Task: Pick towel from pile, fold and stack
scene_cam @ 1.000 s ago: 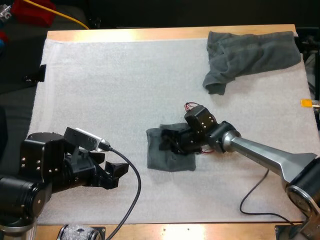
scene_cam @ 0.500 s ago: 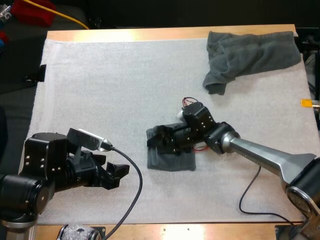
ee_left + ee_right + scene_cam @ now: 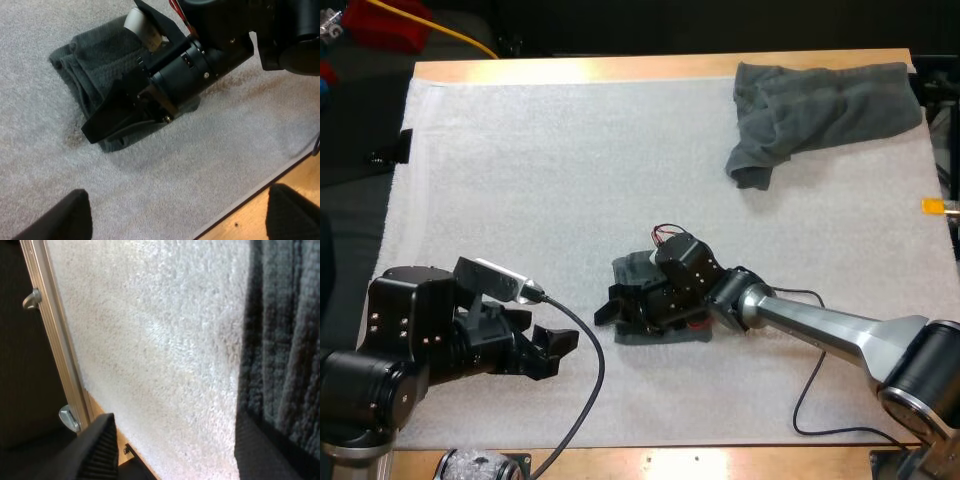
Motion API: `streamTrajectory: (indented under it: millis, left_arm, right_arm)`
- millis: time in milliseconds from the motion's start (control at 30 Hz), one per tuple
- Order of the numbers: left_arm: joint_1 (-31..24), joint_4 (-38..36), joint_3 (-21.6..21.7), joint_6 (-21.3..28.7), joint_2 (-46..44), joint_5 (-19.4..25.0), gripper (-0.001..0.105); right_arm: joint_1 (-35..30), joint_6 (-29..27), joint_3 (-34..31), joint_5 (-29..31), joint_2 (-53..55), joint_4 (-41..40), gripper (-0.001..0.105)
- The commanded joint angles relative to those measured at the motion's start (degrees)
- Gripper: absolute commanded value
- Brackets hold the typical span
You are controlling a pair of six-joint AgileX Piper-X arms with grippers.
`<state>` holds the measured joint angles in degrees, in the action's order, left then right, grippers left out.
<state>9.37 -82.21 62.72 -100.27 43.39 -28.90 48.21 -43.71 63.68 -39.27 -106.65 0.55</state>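
One folded towel (image 3: pixel 92 57) — squarish, ribbed; white mat (image 3: pixel 570 150) — fuzzy.

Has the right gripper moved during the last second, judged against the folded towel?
Yes. In the high view the right gripper has moved left across the folded towel; it now reaches past the towel's left edge.
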Motion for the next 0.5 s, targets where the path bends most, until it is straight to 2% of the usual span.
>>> streamTrajectory:
  millis: [0, 167, 467]
  left_arm:
    - [-0.06, 0.21, 0.01, 0.23, 0.19, -0.44, 0.069]
    - [-0.06, 0.21, 0.01, 0.23, 0.19, -0.50, 0.069]
    - [-0.06, 0.21, 0.01, 0.23, 0.19, -2.84, 0.069]
  right_arm:
    - [-0.03, 0.03, 0.14, -0.32, -0.26, 0.33, 0.053]
    - [0.06, -0.14, 0.14, -6.26, 0.88, 4.81, 0.053]
    - [0.06, -2.04, 0.14, -2.16, 7.11, 3.33, 0.053]
